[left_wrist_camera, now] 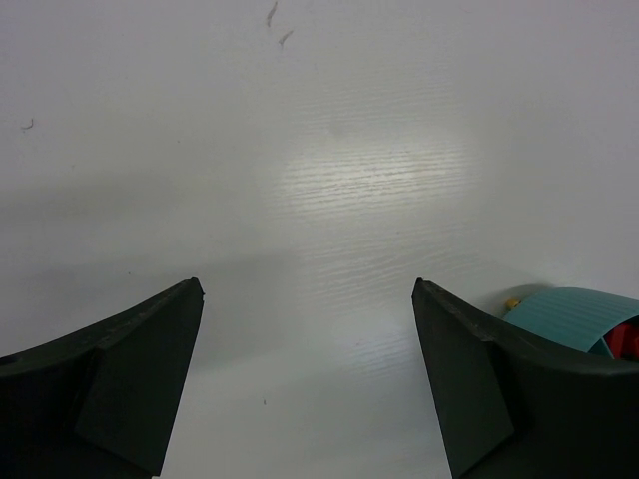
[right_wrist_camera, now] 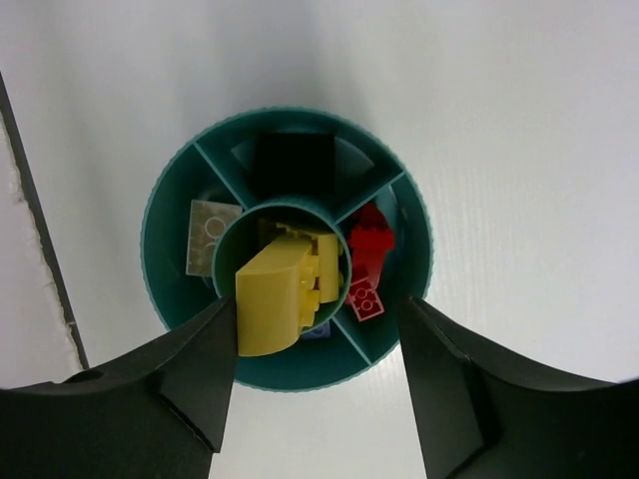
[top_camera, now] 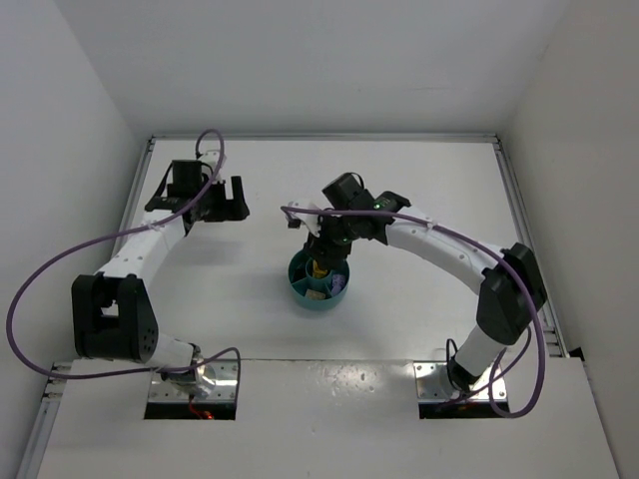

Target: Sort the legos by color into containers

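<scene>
Right wrist view: our right hand [right_wrist_camera: 318, 344] hangs open over the dish [right_wrist_camera: 165, 261], a yellow lego [right_wrist_camera: 272, 299] dropping into the centre cup. We should lift straight up. Left hand [left_wrist_camera: 308, 349] open, idle over table [left_wrist_camera: 319, 150].

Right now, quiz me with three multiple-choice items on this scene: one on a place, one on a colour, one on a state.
1. Where do the yellow bricks lie in the teal dish?
A. central cup
B. outer section
C. on the table

2. What colour is the brick in the section opposite the camera?
A. purple
B. black
C. red

3. How do the left gripper's jaws stand?
A. shut on a brick
B. shut, empty
C. open, empty

Answers:
1. A, the right wrist view shows yellow filling the middle cup.
2. B, a black brick sits there.
3. C, bare table shows between them.
</scene>
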Robot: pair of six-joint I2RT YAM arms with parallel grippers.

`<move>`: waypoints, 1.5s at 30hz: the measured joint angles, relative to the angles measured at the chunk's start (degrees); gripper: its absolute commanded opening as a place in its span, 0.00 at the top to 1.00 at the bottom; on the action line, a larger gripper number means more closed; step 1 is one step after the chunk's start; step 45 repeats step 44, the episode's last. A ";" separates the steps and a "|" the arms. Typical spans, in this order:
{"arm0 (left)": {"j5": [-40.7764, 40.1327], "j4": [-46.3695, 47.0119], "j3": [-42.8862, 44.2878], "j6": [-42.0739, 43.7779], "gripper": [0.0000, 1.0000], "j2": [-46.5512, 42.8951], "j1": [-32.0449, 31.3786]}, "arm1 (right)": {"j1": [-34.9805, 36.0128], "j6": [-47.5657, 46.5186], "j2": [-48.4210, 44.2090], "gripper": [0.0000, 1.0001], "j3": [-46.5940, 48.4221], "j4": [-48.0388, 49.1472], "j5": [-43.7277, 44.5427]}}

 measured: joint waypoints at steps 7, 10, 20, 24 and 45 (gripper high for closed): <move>-0.04 -0.46 0.00 1.22 0.08 0.11 0.00 | -0.83 2.67 0.00 0.39 4.92 1.29 -0.55; 0.63 -0.46 0.00 1.81 0.08 0.11 0.00 | -1.73 4.46 -0.11 0.40 6.54 2.43 -0.92; 5.84 -1.25 0.00 5.77 0.13 0.11 0.00 | -10.10 16.96 0.02 0.40 6.78 5.86 -1.07; 7.10 -2.40 0.00 7.72 0.16 0.11 -0.63 | -15.78 22.93 0.66 0.40 5.99 7.76 -1.29; 4.02 -5.16 -3.48 11.28 0.01 -0.81 -0.31 | -36.00 24.39 1.09 0.12 -6.03 8.66 4.17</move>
